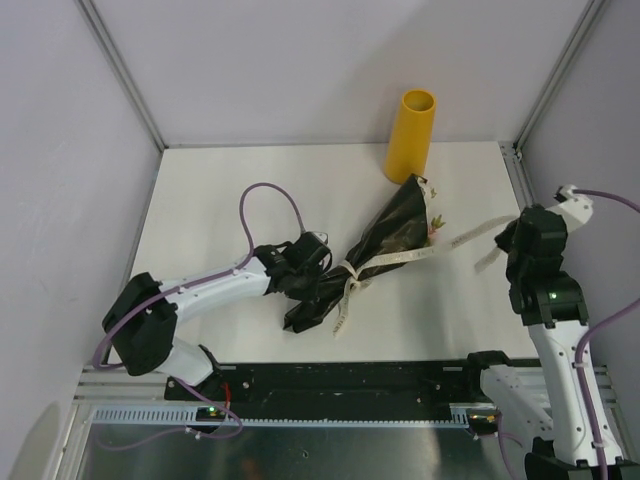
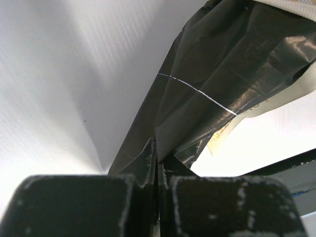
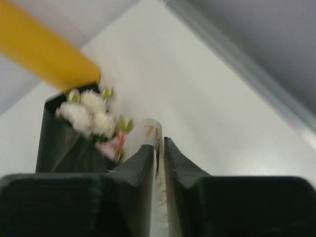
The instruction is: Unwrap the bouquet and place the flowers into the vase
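- The left fingers (image 2: 149,163) are pressed together on a fold of the glossy black wrapping sheet (image 2: 222,64), with no gap showing between them.
- That grip sits on the left flank of the bouquet (image 1: 385,240), near its narrow lower part and just left of the tied waist.
- The right fingers (image 3: 140,170) are all but closed, with only a thin slit between them. A strip of the cream ribbon (image 3: 148,131) is pinched in that slit.
- From the right fingers the ribbon runs as a long loose tail leftward across the tabletop (image 1: 220,200) to the knot around the bouquet's waist. Shorter tails lie toward the near edge below the knot.
- The bouquet lies flat on the tabletop, wrapped and tied. Its long axis runs diagonally, with the stem end near and left and the open mouth far and right.
- The flowers (image 3: 91,116) show at that far-right mouth as cream-white heads, one pink bloom and small green leaves. They point toward the vase (image 1: 412,135).
- The vase stands upright at the far side of the tabletop, right of centre, mouth up. The tip of the wrapping reaches right up to its base, and I cannot tell whether the two touch.
- The right arm stands at the right edge of the tabletop, well apart from the bouquet and joined to it only by the ribbon.
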You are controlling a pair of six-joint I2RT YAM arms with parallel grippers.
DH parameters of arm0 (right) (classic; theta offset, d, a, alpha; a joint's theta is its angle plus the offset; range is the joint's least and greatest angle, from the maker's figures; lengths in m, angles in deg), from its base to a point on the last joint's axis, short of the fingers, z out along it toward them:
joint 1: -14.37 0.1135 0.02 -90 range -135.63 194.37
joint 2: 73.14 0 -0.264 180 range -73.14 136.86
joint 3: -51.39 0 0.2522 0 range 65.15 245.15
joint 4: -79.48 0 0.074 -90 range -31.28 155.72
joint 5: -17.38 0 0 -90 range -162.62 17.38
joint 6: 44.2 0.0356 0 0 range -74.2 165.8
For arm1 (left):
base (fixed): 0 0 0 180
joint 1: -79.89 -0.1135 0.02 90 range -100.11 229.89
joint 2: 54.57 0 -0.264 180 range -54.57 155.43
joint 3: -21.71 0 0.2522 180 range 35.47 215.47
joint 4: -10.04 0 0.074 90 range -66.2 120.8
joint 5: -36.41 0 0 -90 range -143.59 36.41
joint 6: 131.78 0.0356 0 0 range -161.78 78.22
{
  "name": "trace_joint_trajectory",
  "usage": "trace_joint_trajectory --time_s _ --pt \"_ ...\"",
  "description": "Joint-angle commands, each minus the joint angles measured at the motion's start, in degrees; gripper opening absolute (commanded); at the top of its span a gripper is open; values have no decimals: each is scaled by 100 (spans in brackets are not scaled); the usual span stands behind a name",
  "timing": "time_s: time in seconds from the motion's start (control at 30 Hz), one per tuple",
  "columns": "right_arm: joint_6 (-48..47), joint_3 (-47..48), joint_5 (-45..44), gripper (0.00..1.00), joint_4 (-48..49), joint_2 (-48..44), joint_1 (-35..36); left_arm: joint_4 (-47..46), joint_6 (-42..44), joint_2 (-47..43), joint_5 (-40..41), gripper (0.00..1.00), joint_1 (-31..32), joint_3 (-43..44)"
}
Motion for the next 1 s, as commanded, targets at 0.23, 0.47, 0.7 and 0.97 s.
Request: trace_joint_trajectory --time_s 0.23,0.47,0.7,0.97 --pt "336 -662 3157 63 -84 -39 597 -247 -30 -453 -416 0 -33 133" --pt "1080 -2382 3311 62 2390 -115 2905 -306 -28 -495 -534 0 -36 149" --pt "1163 -3261 2308 55 4652 1011 4491 -322 -53 -569 -718 0 -30 142" --pt "1365 -3292 1661 52 5422 2364 5129 -325 -69 -604 -702 0 -34 139"
